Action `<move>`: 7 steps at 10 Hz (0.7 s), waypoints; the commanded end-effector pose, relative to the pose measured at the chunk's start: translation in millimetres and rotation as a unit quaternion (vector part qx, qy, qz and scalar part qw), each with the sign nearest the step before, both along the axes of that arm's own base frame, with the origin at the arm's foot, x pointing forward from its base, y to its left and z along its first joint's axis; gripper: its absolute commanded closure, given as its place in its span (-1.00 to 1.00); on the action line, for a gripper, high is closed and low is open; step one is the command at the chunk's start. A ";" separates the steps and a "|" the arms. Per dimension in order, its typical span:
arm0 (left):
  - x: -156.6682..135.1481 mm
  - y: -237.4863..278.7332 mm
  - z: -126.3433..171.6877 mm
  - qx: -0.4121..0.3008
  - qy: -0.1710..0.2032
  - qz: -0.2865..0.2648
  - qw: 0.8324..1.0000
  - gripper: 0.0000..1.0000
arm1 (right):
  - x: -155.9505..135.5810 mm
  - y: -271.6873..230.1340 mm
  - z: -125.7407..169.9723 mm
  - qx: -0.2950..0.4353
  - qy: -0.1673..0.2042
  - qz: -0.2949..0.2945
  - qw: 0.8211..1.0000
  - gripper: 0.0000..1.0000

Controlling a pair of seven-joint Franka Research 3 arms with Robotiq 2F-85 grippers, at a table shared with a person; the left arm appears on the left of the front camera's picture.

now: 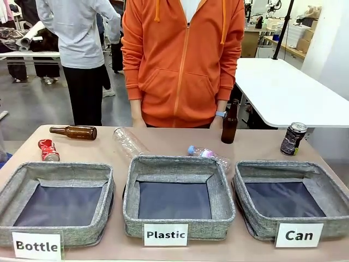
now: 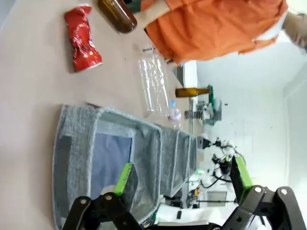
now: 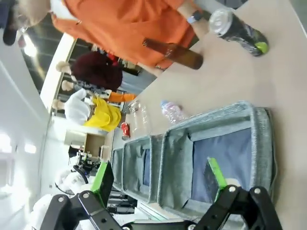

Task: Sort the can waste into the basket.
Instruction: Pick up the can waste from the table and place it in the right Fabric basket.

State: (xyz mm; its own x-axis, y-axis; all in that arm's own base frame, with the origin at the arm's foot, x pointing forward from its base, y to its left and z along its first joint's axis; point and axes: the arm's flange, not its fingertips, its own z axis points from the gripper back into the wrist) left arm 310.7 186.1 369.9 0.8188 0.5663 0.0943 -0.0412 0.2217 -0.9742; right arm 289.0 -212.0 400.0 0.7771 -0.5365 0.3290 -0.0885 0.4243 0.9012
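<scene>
**Two cans lying outside the basket**

The square grey fabric basket labelled "Can" [image 1: 256,225] is set at the right end of the tan table [image 1: 256,148]. The left gripper [image 2: 182,165] and the right gripper [image 3: 158,165] are held wide open, with nothing between the fingers. The black silver-topped can [image 1: 293,139] is seen just behind that basket. The crushed red can [image 1: 49,150] is laid at the table's left end, well apart.

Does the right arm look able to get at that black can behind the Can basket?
Probably yes. The black can stands alone at the far right, apart from the upright brown bottle, and the right gripper is open, facing that way.
</scene>
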 end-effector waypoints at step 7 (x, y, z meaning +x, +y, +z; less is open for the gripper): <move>0.0 0.0 0.0 0.000 0.000 0.000 1.000 -1.00 | 0.0 0.0 0.0 0.000 0.000 0.000 1.000 -1.00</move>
State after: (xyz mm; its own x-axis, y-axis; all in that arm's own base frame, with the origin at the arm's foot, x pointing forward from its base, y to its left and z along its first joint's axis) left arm 311.8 185.6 369.1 0.8117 0.5783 0.0818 -0.0561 0.2166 -0.9746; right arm 285.0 -210.3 401.7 0.7907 -0.5339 0.2995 -0.0549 0.4254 0.9033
